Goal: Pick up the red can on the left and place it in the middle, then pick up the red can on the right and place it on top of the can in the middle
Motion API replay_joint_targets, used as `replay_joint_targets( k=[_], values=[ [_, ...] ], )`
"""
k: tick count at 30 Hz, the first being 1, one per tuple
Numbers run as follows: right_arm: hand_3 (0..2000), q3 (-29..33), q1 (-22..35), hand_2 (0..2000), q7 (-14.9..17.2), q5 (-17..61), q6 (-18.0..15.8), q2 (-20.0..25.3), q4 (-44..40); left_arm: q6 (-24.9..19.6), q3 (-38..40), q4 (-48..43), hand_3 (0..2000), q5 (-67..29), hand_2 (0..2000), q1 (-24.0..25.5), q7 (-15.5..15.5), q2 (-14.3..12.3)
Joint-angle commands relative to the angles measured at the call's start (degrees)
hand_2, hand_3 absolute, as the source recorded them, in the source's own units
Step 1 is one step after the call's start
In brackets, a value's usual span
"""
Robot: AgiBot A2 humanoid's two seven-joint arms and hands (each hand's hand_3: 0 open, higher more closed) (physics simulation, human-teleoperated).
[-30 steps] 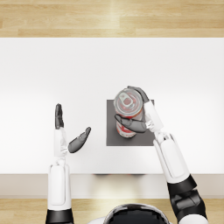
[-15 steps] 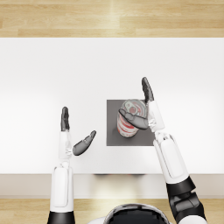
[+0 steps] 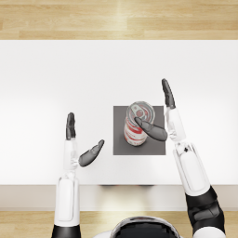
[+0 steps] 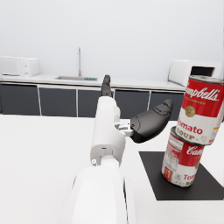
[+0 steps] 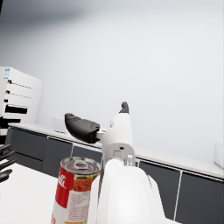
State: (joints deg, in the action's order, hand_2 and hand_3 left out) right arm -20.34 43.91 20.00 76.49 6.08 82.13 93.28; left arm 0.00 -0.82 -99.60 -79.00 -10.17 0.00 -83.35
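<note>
The robot's left hand [image 3: 80, 148] hovers over the white worktop [image 3: 56, 79] near its front edge, left of centre; its dark fingers [image 3: 70, 125] are spread wide and hold nothing. Just to its right, towards the middle of the worktop and nearer the front edge than the back, lies a dark grey square mat [image 3: 153, 146]. On the mat's left half stands a red-and-white tomato soup tin, the lower red can [image 4: 180, 162], upright. A second tin of the same kind, the upper red can [image 4: 200, 114], rests on top of it; in the left wrist view it sits slightly tilted and offset from the lower one. The right hand [image 3: 160, 118] is beside the stack on its right, fingers [image 3: 168, 94] wide apart and gripping nothing. Its thumb crosses in front of the cans in the head view, and whether it touches them cannot be told.
</note>
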Motion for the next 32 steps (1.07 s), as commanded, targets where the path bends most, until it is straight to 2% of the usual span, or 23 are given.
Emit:
replay_joint_targets(
  k=[1, 5, 6, 9, 11, 13, 19, 32],
  values=[
    [0, 7.1, -0.6, 0, 0.0, 0.0, 0.0, -0.2, 3.1, 0.0, 2.3, -3.1, 0, 0.0, 0, -2.7, 0.0, -0.1],
    [0, 12.3, -2.7, 0, 0.0, 0.0, -0.1, -0.4, 4.4, 0.0, 6.7, -4.3, 0, 0.0, 0, -5.2, 0.0, 0.4],
    [0, 13.6, -3.3, 0, 0.0, 0.0, -1.1, -0.4, 4.7, 0.0, 7.9, -4.4, 0, 0.0, 0, -5.8, 0.0, 0.6],
    [0, 16.1, -4.6, 0, -11.6, 0.0, -4.2, -0.4, 5.0, 0.0, 10.6, -3.2, 0, 0.0, 0, -6.5, 0.0, 0.9],
    [0, 17.5, -5.5, 0, -15.7, 0.0, -5.1, -0.4, 5.2, 0.0, 11.7, -2.9, 0, 0.0, 0, -6.3, 0.0, 0.8],
    [0, 19.0, -6.3, 0, -17.8, 0.0, -5.6, -0.4, 4.5, 0.0, 12.2, -2.4, 0, 0.0, 0, -5.7, 0.0, 0.7],
    [0, 19.1, -8.0, 0, -19.7, -0.1, -6.0, -0.3, 3.9, 0.0, 12.2, -2.5, 0, 0.0, 0, -4.9, 0.0, 0.4],
    [0, 19.6, -8.4, 0, -20.0, -0.1, -6.1, -0.2, 3.7, 0.0, 12.6, -2.5, 0, 0.0, 0, -4.7, 0.0, 0.3]
  ],
)
